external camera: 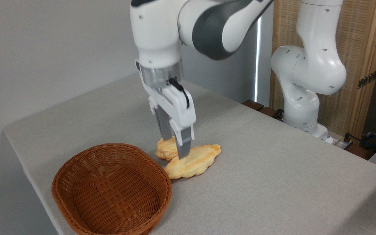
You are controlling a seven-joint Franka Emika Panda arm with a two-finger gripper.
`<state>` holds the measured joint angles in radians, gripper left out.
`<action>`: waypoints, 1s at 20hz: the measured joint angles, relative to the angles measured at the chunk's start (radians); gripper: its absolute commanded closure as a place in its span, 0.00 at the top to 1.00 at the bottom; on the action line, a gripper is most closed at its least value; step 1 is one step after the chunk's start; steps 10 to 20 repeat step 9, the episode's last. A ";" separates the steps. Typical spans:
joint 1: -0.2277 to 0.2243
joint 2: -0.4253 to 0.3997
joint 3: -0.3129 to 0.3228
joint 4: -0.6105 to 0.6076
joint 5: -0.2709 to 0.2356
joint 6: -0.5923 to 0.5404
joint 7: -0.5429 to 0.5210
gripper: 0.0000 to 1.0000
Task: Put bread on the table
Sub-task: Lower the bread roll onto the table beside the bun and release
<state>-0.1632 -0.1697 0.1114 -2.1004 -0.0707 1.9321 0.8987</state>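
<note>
The end effector (pixel 175 147) points straight down over the middle of the desk, its two grey fingers (pixel 184 146) spread wide, one on the near side and one on the far side of the long braided golden-yellow loaf of bread (pixel 194 161). The near fingertip overlaps the loaf's top edge; neither pad actually presses the crust, since the fingers are still above the loaf. The loaf lies flat on the large desk covered in plain light-grey cloth (pixel 273 156), running from near left to far right, with a browner tip at its right end. Just behind its left part sits a small round scalloped bun (pixel 165 150), half hidden by the fingers and seemingly touching the loaf. To the near left, close beside the loaf's left tip, stands a brown woven wicker basket (pixel 86 195), its lower rim cut off by the picture edge. The white arm (pixel 305 81) rises from its base at the far right; its upper links leave the frame at the top.
</note>
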 measured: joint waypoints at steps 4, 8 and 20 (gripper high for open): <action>0.000 -0.005 0.000 0.091 0.000 0.001 -0.042 1.00; 0.000 -0.005 0.000 0.135 0.000 0.001 -0.126 1.00; 0.001 -0.004 0.000 0.146 0.000 0.001 -0.148 1.00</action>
